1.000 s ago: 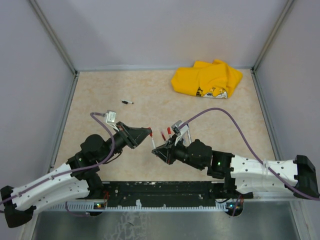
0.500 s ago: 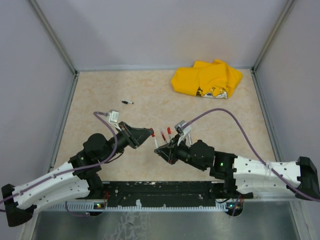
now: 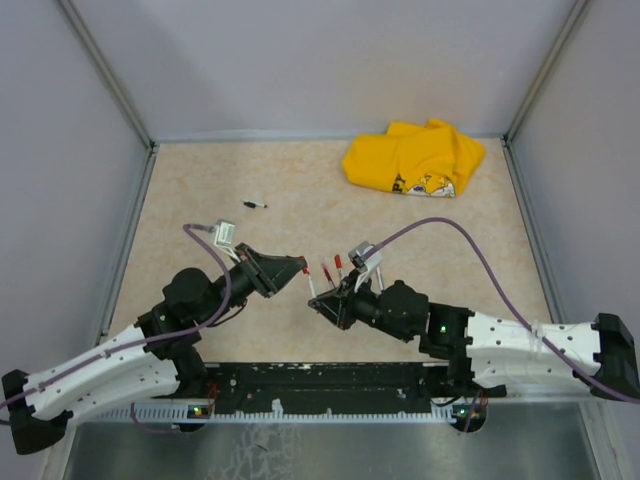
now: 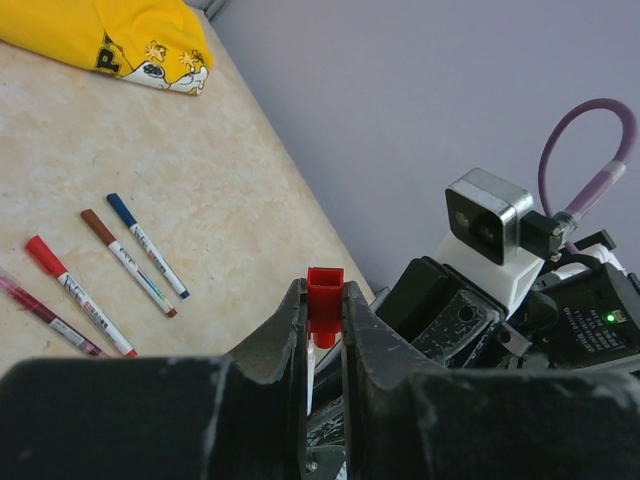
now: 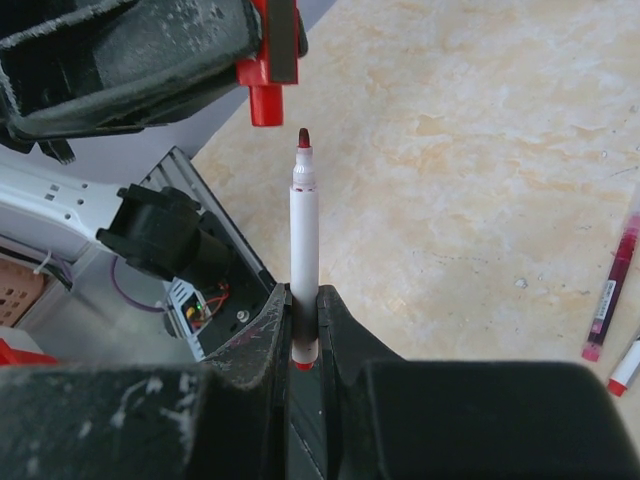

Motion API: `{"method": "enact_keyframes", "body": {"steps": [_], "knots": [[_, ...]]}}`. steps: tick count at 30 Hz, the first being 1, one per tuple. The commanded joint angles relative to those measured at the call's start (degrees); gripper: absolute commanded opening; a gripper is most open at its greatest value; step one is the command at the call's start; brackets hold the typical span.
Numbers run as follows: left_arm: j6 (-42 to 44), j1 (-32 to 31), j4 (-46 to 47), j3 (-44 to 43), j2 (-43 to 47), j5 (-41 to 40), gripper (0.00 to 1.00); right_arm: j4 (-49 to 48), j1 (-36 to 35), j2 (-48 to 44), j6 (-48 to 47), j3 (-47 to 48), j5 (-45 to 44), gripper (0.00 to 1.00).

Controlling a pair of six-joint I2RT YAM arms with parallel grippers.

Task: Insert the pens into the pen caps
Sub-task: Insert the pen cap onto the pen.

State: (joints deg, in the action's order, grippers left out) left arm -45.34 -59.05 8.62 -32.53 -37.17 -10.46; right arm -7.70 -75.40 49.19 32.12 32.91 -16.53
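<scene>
My left gripper [image 4: 323, 300] is shut on a red pen cap [image 4: 324, 303], its open end towards the right arm. My right gripper [image 5: 303, 300] is shut on a white-barrelled pen [image 5: 303, 240] with a bare red tip. The tip sits just below the cap [image 5: 266, 98], a small gap apart and slightly to its right. In the top view the left gripper [image 3: 298, 268] and the right gripper [image 3: 316, 298] meet at the table's middle. Several capped pens [image 4: 76, 296] lie on the table, two red ones showing in the top view [image 3: 326, 269].
A crumpled yellow cloth [image 3: 412, 158] lies at the back right. A small black piece [image 3: 255, 204] lies alone at the back left. Two pens [image 5: 612, 285] lie at the right edge of the right wrist view. Grey walls enclose the tan tabletop [image 3: 200, 180].
Both grippers shifted slightly, the right one a little right and towards me. Pen tip and cap stay close together. Both grips are unchanged.
</scene>
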Motion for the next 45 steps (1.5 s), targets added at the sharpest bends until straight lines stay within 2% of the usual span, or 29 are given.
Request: {"method": "enact_keyframes", "body": {"steps": [1,14,45], "knots": [[-1.0,0.2,1.5,0.4,2.3,-1.7,0.05,-4.1,-0.5,0.0,-0.4,0.3,0.4,0.00],[-1.4,0.1,0.9,0.5,1.7,-2.0,0.05,-5.7,-0.5,0.7,-2.0,0.8,2.6,0.00],[-1.1,0.1,0.5,0.8,0.0,-1.6,0.05,-4.9,-0.5,-1.0,-1.7,0.2,0.5,0.00]]}}
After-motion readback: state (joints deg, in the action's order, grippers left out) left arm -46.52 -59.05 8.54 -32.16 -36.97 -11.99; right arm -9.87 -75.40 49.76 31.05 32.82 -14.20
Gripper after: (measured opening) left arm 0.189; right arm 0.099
